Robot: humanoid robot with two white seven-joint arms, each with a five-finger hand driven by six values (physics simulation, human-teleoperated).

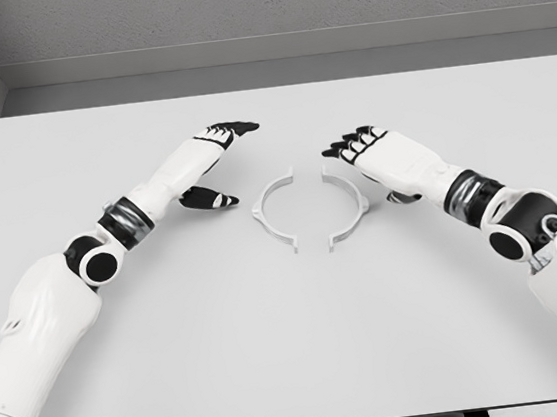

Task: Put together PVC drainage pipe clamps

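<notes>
Clamp halves, left half point(274, 212) and right half point(346, 206), lie flat on the table point(294, 348), hollows facing, ends running near-to-far. Left hand point(215, 160) and right hand point(368, 153) flank them, fingers relaxed, empty.

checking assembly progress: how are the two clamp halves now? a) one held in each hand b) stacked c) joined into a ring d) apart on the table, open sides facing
d: the left half and right half lie on the table with a gap between them, and the left hand and right hand hold nothing.
</notes>
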